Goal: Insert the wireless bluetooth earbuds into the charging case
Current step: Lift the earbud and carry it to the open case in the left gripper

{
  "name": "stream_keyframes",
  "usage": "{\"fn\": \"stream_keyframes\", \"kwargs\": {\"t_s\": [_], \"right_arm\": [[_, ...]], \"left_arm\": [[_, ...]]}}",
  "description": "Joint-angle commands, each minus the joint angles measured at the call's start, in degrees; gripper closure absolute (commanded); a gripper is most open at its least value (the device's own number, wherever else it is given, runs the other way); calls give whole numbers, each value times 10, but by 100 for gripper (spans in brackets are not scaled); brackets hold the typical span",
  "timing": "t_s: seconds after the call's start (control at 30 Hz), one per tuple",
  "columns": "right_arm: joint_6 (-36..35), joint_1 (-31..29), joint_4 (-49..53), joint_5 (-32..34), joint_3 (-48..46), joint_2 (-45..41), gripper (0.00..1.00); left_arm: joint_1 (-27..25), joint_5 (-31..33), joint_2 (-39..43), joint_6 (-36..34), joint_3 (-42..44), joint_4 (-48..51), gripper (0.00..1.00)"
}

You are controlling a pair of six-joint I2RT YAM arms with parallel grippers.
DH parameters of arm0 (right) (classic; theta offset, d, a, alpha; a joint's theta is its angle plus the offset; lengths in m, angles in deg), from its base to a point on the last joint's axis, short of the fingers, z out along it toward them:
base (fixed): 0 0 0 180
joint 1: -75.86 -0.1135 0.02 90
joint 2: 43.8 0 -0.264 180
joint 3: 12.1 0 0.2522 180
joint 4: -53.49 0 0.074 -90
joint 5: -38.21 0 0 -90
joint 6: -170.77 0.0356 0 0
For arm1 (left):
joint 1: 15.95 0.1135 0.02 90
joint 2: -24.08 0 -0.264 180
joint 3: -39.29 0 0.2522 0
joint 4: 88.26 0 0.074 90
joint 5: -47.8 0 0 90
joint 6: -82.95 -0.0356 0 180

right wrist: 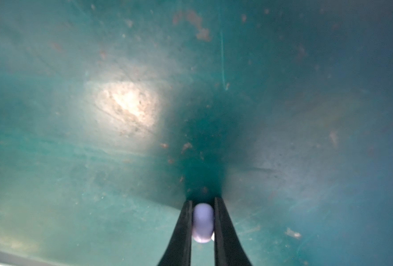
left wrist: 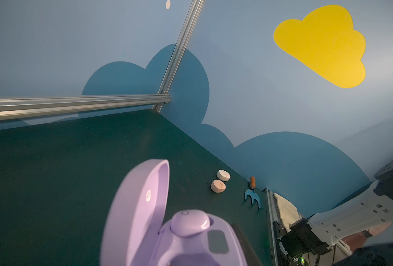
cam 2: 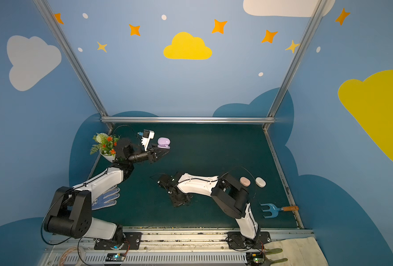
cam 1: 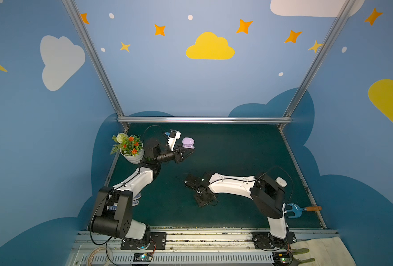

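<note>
**Bench contents, largest item first**

1. Table: dark green and scuffed. It bears items 4, 5, 6 and 8.
2. Left gripper: at the far left of the table, clamped on the base of item 7. One black finger shows alongside that base in the left wrist view.
3. Right gripper: near the table's centre, pointed down close to the surface. Its fingers are pinched almost together on item 10.
4. Potted plant: far-left corner, beside the left arm.
5. Glove: blue-dotted, lying partly under the left arm.
6. Hand fork: blue with a wooden handle, at the right edge.
7. Charging case: lavender, lid swung open. Whether it rests on the table or is lifted cannot be told.
8. Peach case and white case: both closed, side by side near the right edge.
9. Seated earbud: lavender, in one bay of the charging case. The neighbouring bay appears vacant.
10. Held earbud: lavender, its long axis running along the fingers. The charging case lies well apart from it, toward the far left. The coming move is likely a carry that way, with the bud turned to suit the vacant bay.
</note>
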Motion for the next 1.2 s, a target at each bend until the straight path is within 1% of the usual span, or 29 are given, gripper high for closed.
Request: {"fn": "stream_keyframes", "kwargs": {"t_s": [0.0,0.13,0.27,0.5,0.6,0.67,0.87,1.0,1.1,1.17], "right_arm": [[0,1,4,11,-10,-18,87],[-4,9,-1,10,-28,-67,88],[-4,26,-4,3,-52,-127,88],[3,80,-12,-40,-96,-256,88],[4,108,-8,-58,-98,-308,88],[8,123,0,-59,-91,-335,88],[0,164,7,-76,-44,-397,89],[7,188,-5,-98,-13,-430,89],[20,201,-31,-122,0,-452,89],[31,209,-59,-143,-1,-462,89]], "left_arm": [[-1,-6,3,-12,-7,0,82],[-2,-3,6,-17,-8,6,81],[-6,-2,17,-50,-12,47,81],[-26,2,33,-72,-13,67,81],[-49,13,43,-83,-9,64,81],[-68,24,53,-92,-3,58,81],[-131,52,70,-135,9,41,81],[-157,66,71,-140,21,-1,81],[-177,83,73,-143,33,-31,81],[-193,94,75,-155,37,-32,80]]}}
